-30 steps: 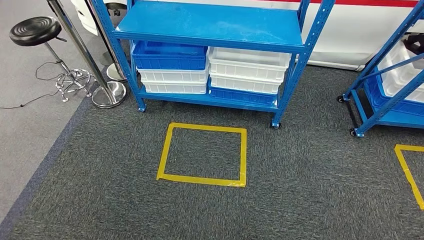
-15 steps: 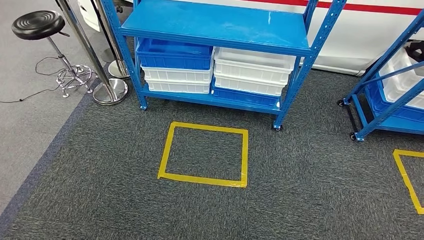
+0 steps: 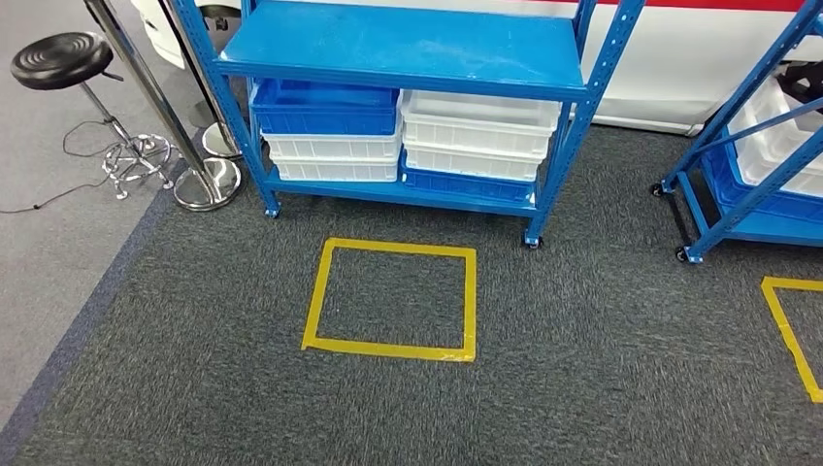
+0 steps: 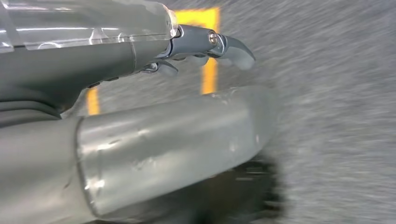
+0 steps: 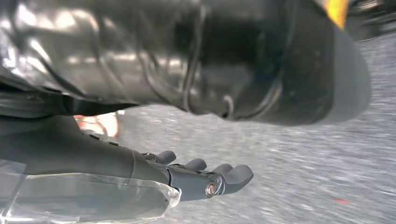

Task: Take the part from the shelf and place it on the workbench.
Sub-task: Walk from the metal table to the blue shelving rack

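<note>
A blue metal shelf (image 3: 403,44) stands ahead on the dark carpet, its upper board bare. On its lower level sit stacked bins: a blue bin (image 3: 325,107) over white ones on the left, and white bins (image 3: 480,131) over a blue one on the right. I cannot tell what lies inside them. My left hand (image 4: 187,93) hangs above the carpet with its fingers (image 4: 231,46) apart and nothing in it. My right hand (image 5: 201,179) hangs low too, fingers stretched out and holding nothing.
A yellow tape square (image 3: 393,299) marks the carpet in front of the shelf, and part of another (image 3: 791,330) lies at the right. A second blue rack (image 3: 752,165) with bins stands on the right. A black stool (image 3: 58,60) and chrome posts (image 3: 199,180) stand at the left.
The whole picture swayed a little right and down, then back left and up, so the camera moved. The shelf, bins and tape kept their places.
</note>
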You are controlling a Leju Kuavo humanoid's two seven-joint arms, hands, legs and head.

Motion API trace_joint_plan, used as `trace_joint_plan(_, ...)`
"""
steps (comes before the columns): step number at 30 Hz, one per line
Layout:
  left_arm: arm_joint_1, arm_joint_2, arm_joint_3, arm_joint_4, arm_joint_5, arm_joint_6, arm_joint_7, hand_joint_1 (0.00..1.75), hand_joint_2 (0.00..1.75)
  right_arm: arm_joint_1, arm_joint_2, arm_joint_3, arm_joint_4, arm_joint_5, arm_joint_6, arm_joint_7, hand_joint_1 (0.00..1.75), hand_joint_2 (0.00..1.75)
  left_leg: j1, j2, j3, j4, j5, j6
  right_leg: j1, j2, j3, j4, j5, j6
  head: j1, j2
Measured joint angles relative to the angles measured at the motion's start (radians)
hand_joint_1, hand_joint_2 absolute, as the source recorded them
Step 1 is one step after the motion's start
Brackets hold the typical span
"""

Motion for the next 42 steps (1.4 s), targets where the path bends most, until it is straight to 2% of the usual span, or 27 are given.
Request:
trace_joint_plan(2, 0.035, 0.002, -0.014, 0.027, 0.012, 0.000, 0.006, 0.00, 0.00, -0.028, -0.001, 0.018, -0.033, -0.014, 0.004, 0.002, 0.00, 0.00, 0.002, -0.001, -0.063, 0.128, -0.070, -0.005, 0.002, 0.000, -0.001, -0.001, 0.000, -0.004, 0.000, 0.000)
trace_joint_plan(3, 0.055, 0.002, -0.020, 0.044, 0.016, 0.000, 0.008, 0.00, 0.00, -0.045, -0.001, 0.025, -0.050, -0.018, 0.005, 0.003, 0.00, 0.00, 0.002, -0.001, -0.090, 0.182, -0.090, -0.008, 0.003, -0.001, -0.001, 0.000, 0.000, -0.004, 0.000, 0.000)
trace_joint_plan(4, 0.075, 0.003, -0.024, 0.062, 0.019, 0.000, 0.010, 0.00, 0.00, -0.062, -0.001, 0.031, -0.070, -0.021, 0.007, 0.005, 0.00, 0.00, 0.002, -0.001, -0.101, 0.203, -0.088, -0.010, 0.003, -0.001, -0.001, 0.002, -0.002, -0.003, 0.000, 0.000)
trace_joint_plan(5, 0.096, 0.005, -0.028, 0.081, 0.022, 0.000, 0.011, 0.00, 0.00, -0.080, -0.001, 0.036, -0.091, -0.024, 0.009, 0.007, 0.00, 0.00, 0.003, -0.001, -0.094, 0.186, -0.067, -0.011, 0.003, -0.002, 0.000, 0.004, -0.003, -0.002, 0.000, 0.000)
trace_joint_plan(7, 0.134, 0.008, -0.035, 0.119, 0.027, 0.000, 0.013, 0.00, 0.00, -0.114, -0.001, 0.046, -0.134, -0.030, 0.012, 0.009, 0.00, 0.00, 0.005, 0.001, -0.033, 0.056, 0.006, -0.010, 0.002, -0.002, 0.002, 0.011, -0.010, 0.005, 0.000, 0.000)
trace_joint_plan(9, 0.153, 0.013, -0.043, 0.145, 0.032, 0.000, 0.016, 0.00, 0.00, -0.129, -0.003, 0.053, -0.164, -0.036, 0.014, 0.010, 0.00, 0.00, 0.004, 0.006, 0.021, -0.047, 0.049, -0.002, 0.007, 0.000, 0.000, 0.017, -0.017, 0.016, 0.001, 0.000)
trace_joint_plan(11, 0.138, 0.016, -0.049, 0.121, 0.038, -0.001, 0.018, 0.00, 0.00, -0.115, -0.006, 0.058, -0.141, -0.044, 0.015, 0.012, 0.00, 0.00, 0.000, 0.004, 0.031, -0.063, 0.053, 0.010, 0.010, -0.003, -0.002, 0.018, -0.022, 0.028, 0.002, 0.000)
trace_joint_plan(14, 0.053, 0.016, -0.054, 0.024, 0.046, -0.002, 0.017, 0.00, 0.00, -0.037, -0.006, 0.064, -0.048, -0.052, 0.016, 0.020, 0.00, 0.00, 0.003, -0.022, 0.029, -0.073, 0.054, 0.031, 0.005, -0.014, -0.001, 0.041, -0.043, 0.046, 0.003, 0.000)
trace_joint_plan(16, -0.009, 0.017, -0.058, -0.039, 0.047, -0.001, 0.016, 0.00, 0.00, 0.029, -0.007, 0.069, 0.012, -0.054, 0.016, 0.023, 0.00, 0.00, 0.005, -0.031, 0.031, -0.076, 0.054, 0.040, 0.001, -0.003, -0.053, 0.142, -0.098, 0.056, 0.003, 0.000)
trace_joint_plan(18, -0.055, 0.018, -0.060, -0.092, 0.047, -0.001, 0.016, 0.00, 0.00, 0.080, -0.008, 0.072, 0.067, -0.054, 0.016, 0.024, 0.00, 0.00, 0.004, -0.032, 0.032, -0.076, 0.050, 0.042, 0.000, 0.003, -0.137, 0.279, -0.152, 0.060, 0.003, 0.000)
trace_joint_plan(19, -0.070, 0.018, -0.061, -0.110, 0.047, -0.001, 0.016, 0.00, 0.00, 0.097, -0.009, 0.073, 0.086, -0.054, 0.016, 0.024, 0.00, 0.00, 0.003, -0.032, 0.033, -0.076, 0.047, 0.041, 0.000, 0.004, -0.164, 0.317, -0.154, 0.060, 0.003, 0.000)
trace_joint_plan(20, -0.078, 0.018, -0.062, -0.121, 0.047, -0.001, 0.016, 0.00, 0.00, 0.108, -0.010, 0.073, 0.098, -0.054, 0.016, 0.024, 0.00, 0.00, 0.003, -0.032, 0.037, -0.076, 0.044, 0.039, 0.000, 0.004, -0.172, 0.315, -0.135, 0.058, 0.003, 0.000)
trace_joint_plan(22, -0.072, 0.018, -0.065, -0.125, 0.047, -0.001, 0.018, 0.00, 0.00, 0.108, -0.012, 0.075, 0.100, -0.054, 0.016, 0.024, 0.00, 0.00, 0.002, -0.031, 0.050, -0.076, 0.034, 0.035, 0.002, 0.004, -0.126, 0.200, -0.050, 0.048, 0.003, 0.000)
trace_joint_plan(24, -0.042, 0.016, -0.069, -0.102, 0.047, -0.002, 0.019, 0.00, 0.00, 0.078, -0.015, 0.077, 0.076, -0.054, 0.016, 0.022, 0.00, 0.00, 0.002, -0.025, 0.062, -0.077, 0.021, 0.028, 0.010, 0.001, -0.065, 0.075, 0.008, 0.032, 0.003, 0.000)
trace_joint_plan(25, -0.021, 0.016, -0.071, -0.081, 0.047, -0.002, 0.020, 0.00, 0.00, 0.056, -0.016, 0.078, 0.055, -0.054, 0.016, 0.021, 0.00, 0.00, 0.002, -0.022, 0.064, -0.078, 0.016, 0.023, 0.015, 0.000, -0.051, 0.046, 0.014, 0.026, 0.003, 0.000)
trace_joint_plan(27, 0.027, 0.015, -0.072, -0.031, 0.047, -0.002, 0.021, 0.00, 0.00, 0.004, -0.016, 0.082, 0.002, -0.054, 0.016, 0.020, 0.00, 0.00, 0.003, -0.016, 0.071, -0.084, 0.008, 0.013, 0.019, 0.000, -0.046, 0.035, 0.006, 0.016, 0.003, 0.000)
trace_joint_plan(29, 0.082, 0.015, -0.073, 0.025, 0.047, -0.002, 0.021, 0.00, 0.00, -0.052, -0.015, 0.084, -0.062, -0.054, 0.017, 0.019, 0.00, 0.00, 0.003, -0.011, 0.080, -0.075, -0.003, 0.005, 0.012, 0.006, -0.029, 0.023, 0.001, 0.006, 0.003, 0.000)
trace_joint_plan(30, 0.110, 0.016, -0.073, 0.058, 0.047, -0.002, 0.021, 0.00, 0.00, -0.079, -0.014, 0.084, -0.097, -0.054, 0.017, 0.018, 0.00, 0.00, 0.002, -0.010, 0.070, -0.046, -0.017, 0.001, 0.007, 0.009, -0.016, 0.014, -0.001, 0.002, 0.002, 0.000)
trace_joint_plan(31, 0.137, 0.017, -0.073, 0.092, 0.047, -0.002, 0.021, 0.00, 0.00, -0.106, -0.014, 0.084, -0.131, -0.054, 0.018, 0.018, 0.00, 0.00, 0.002, -0.009, 0.044, 0.007, -0.039, -0.002, 0.003, 0.014, -0.003, 0.008, -0.005, -0.002, 0.002, 0.000)
trace_joint_plan(33, 0.178, 0.018, -0.073, 0.152, 0.047, -0.002, 0.022, 0.00, 0.00, -0.147, -0.014, 0.084, -0.187, -0.054, 0.018, 0.018, 0.00, 0.00, 0.002, -0.009, -0.046, 0.148, -0.086, -0.007, 0.004, 0.023, 0.016, 0.006, -0.020, -0.007, 0.001, 0.000)
trace_joint_plan(34, 0.194, 0.019, -0.073, 0.174, 0.047, -0.002, 0.022, 0.00, 0.00, -0.161, -0.014, 0.084, -0.206, -0.054, 0.018, 0.017, 0.00, 0.00, 0.002, -0.009, -0.089, 0.201, -0.092, -0.009, 0.005, 0.029, 0.026, 0.006, -0.028, -0.007, 0.001, 0.000)
trace_joint_plan(35, 0.204, 0.020, -0.073, 0.189, 0.047, -0.002, 0.022, 0.00, 0.00, -0.169, -0.015, 0.084, -0.220, -0.054, 0.018, 0.017, 0.00, 0.00, 0.002, -0.009, -0.116, 0.219, -0.077, -0.010, 0.005, 0.033, 0.037, 0.005, -0.038, -0.006, 0.001, 0.000)
trace_joint_plan(36, 0.209, 0.022, -0.073, 0.198, 0.047, -0.002, 0.022, 0.00, 0.00, -0.170, -0.015, 0.084, -0.228, -0.054, 0.018, 0.017, 0.00, 0.00, 0.002, -0.009, -0.123, 0.197, -0.038, -0.010, 0.005, 0.036, 0.051, 0.005, -0.048, -0.004, 0.001, 0.000)
trace_joint_plan(38, 0.194, 0.025, -0.073, 0.194, 0.047, -0.001, 0.021, 0.00, 0.00, -0.151, -0.015, 0.085, -0.222, -0.054, 0.019, 0.017, 0.00, 0.00, 0.002, -0.007, -0.091, 0.069, 0.064, -0.005, 0.004, 0.037, 0.082, 0.004, -0.073, 0.002, 0.001, 0.000)
trace_joint_plan(39, 0.174, 0.025, -0.073, 0.180, 0.047, -0.001, 0.020, 0.00, 0.00, -0.132, -0.014, 0.085, -0.206, -0.054, 0.019, 0.018, 0.00, 0.00, 0.001, -0.006, -0.070, 0.008, 0.097, 0.000, 0.005, 0.034, 0.093, 0.003, -0.085, 0.007, 0.001, 0.000)
trace_joint_plan(40, 0.150, 0.025, -0.073, 0.158, 0.047, -0.001, 0.020, 0.00, 0.00, -0.110, -0.013, 0.086, -0.182, -0.054, 0.019, 0.019, 0.00, 0.00, 0.000, -0.005, -0.055, -0.030, 0.112, 0.005, 0.005, 0.030, 0.101, -0.001, -0.094, 0.012, 0.001, 0.000)
trace_joint_plan(42, 0.091, 0.025, -0.073, 0.102, 0.047, -0.002, 0.019, 0.00, 0.00, -0.059, -0.013, 0.086, -0.125, -0.054, 0.019, 0.019, 0.00, 0.00, -0.003, -0.010, -0.045, -0.050, 0.102, 0.019, 0.007, 0.021, 0.113, -0.004, -0.100, 0.024, 0.001, 0.000)
